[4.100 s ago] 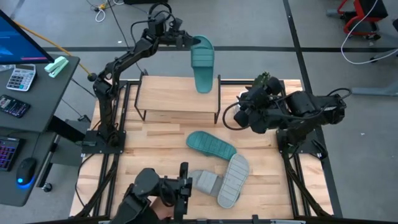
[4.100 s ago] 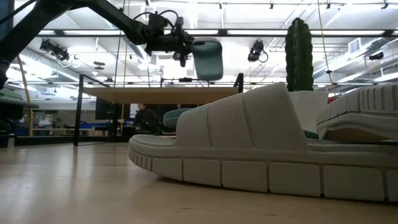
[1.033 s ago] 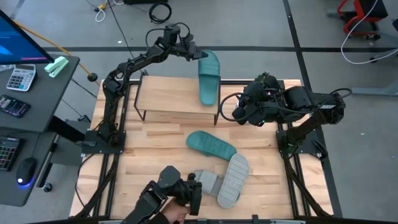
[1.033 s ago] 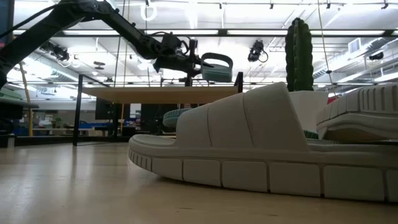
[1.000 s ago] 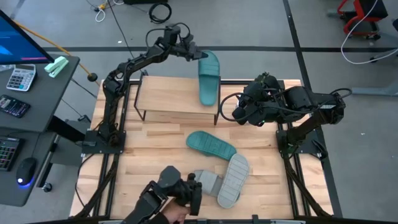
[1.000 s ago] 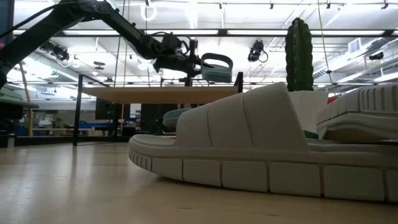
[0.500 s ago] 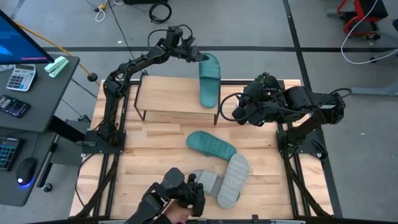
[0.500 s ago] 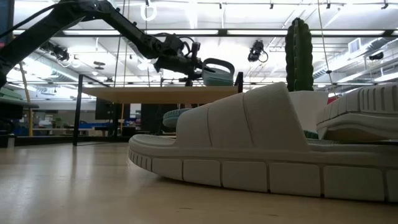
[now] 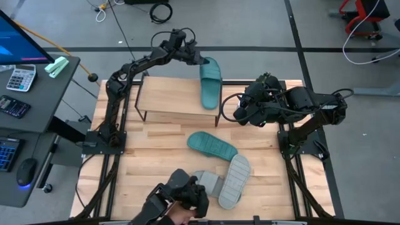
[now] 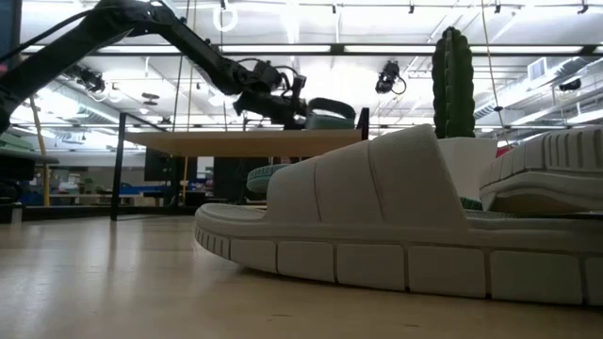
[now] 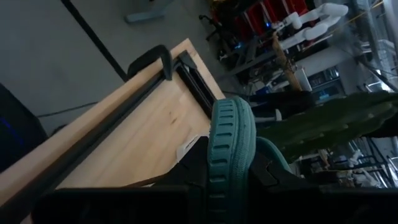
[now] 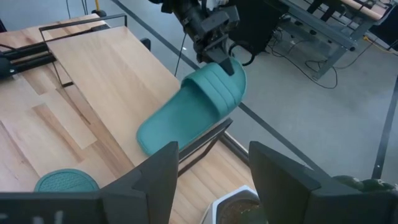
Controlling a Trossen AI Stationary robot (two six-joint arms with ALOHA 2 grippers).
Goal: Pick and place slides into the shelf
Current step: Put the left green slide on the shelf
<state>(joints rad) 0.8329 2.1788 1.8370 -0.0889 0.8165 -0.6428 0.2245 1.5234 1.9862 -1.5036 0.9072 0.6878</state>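
Left jaws (image 9: 199, 60) still clamp the teal slide (image 9: 210, 84), now lowered onto the shelf (image 9: 169, 99); release pending. Right jaws (image 12: 211, 168) open, empty.

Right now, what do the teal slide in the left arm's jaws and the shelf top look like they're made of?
Teal slide: looks like soft moulded rubber or foam, matte, one uniform colour, with a ribbed sole edge showing in the left wrist view. Shelf top: light wood plank, pale with visible grain and a smooth, low-sheen finish; its legs look like thin black metal.
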